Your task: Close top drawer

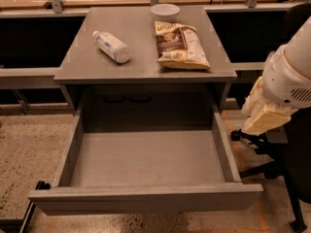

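Item 1: top drawer (146,198), standing wide open beneath the surface (141,59), front panel nearest my camera. Item 2: gripper (265,118), right of the drawer's right wall and apart from it; I cannot tell its state. On the surface: 1 bottle (112,46) lying down, 1 snack bag (181,45), 1 white bowl (164,11).

Table (77,64) top: plastic bottle (112,46) on its side at left, snack bag (181,45) flat at right, white bowl (165,11) behind the bag, maybe touching. Chair base (257,144) on speckled floor (24,154). Gripper (265,118) at right edge, beside table.
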